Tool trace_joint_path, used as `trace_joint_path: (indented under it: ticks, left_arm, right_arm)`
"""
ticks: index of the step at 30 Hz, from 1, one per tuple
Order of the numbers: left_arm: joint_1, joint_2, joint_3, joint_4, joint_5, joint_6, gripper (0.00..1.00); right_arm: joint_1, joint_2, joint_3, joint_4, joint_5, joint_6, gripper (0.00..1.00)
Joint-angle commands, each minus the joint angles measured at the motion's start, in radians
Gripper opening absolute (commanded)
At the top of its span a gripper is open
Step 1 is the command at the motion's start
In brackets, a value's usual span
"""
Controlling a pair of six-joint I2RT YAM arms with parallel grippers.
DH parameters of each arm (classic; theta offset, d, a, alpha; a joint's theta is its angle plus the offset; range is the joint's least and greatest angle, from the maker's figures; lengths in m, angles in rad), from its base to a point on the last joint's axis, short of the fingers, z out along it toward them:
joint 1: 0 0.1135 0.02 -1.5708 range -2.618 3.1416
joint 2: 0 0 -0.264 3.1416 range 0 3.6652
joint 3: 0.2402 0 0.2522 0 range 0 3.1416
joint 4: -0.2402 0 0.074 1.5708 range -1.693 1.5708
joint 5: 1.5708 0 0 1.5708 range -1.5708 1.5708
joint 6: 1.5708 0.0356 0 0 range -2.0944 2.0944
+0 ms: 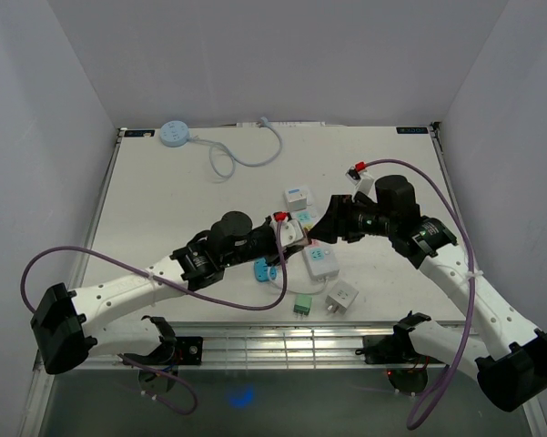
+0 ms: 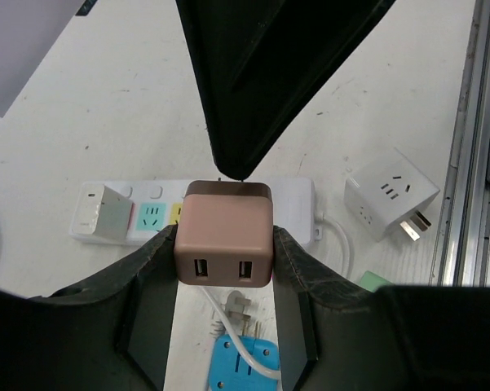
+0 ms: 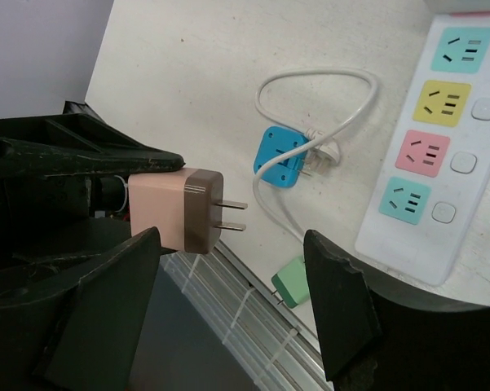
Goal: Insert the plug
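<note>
A pink and brown USB charger plug (image 2: pixel 224 240) is clamped between my left gripper's (image 2: pixel 224 244) fingers, above the table. In the right wrist view the plug (image 3: pixel 175 208) shows two bare prongs (image 3: pixel 228 216) pointing towards the white power strip (image 3: pixel 440 147) with its coloured sockets. My right gripper (image 3: pixel 228 285) is open and empty, just opposite the plug. In the top view the left gripper (image 1: pixel 287 235) and the right gripper (image 1: pixel 328 221) meet over the strip (image 1: pixel 320 261).
A blue adapter (image 2: pixel 243 366) with a white cable lies under the left gripper. A white cube adapter (image 1: pixel 342 296) and a green plug (image 1: pixel 302 307) lie near the front rail. A round blue hub (image 1: pixel 174 133) sits at the back left.
</note>
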Motion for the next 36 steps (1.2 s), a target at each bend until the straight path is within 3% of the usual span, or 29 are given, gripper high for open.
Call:
trace_joint_path:
  ticks: [1,6,10,15,17,25,29,36]
  left_arm:
    - [0.0,0.024,0.105,-0.106,-0.007,0.037,0.0]
    - [0.0,0.062,0.16,-0.175,-0.022,0.074,0.0]
    - [0.002,0.111,0.212,-0.248,-0.074,0.098,0.0]
    - [0.071,0.239,0.369,-0.4,0.011,0.088,0.0]
    - [0.124,0.289,0.413,-0.458,0.121,0.085,0.0]
    - [0.226,0.368,0.573,-0.558,0.234,0.152,0.0]
    - [0.232,0.461,0.69,-0.701,0.267,0.193,0.0]
    - [0.23,0.425,0.578,-0.64,0.333,0.247,0.0]
  right_arm:
    - [0.006,0.008,0.05,-0.019,-0.018,-0.041,0.76]
    - [0.009,0.011,0.05,-0.029,0.002,-0.045,0.76]
    - [0.008,-0.01,0.033,-0.035,0.118,-0.048,0.76]
    - [-0.021,-0.029,-0.026,-0.006,0.255,-0.012,0.74]
    - [-0.037,-0.027,-0.039,0.01,0.266,-0.011,0.74]
    - [-0.093,0.019,-0.068,0.082,0.23,-0.042,0.74]
    - [-0.121,0.02,-0.071,0.119,0.143,-0.059,0.73]
    - [-0.121,0.027,-0.065,0.117,0.011,-0.099,0.74]
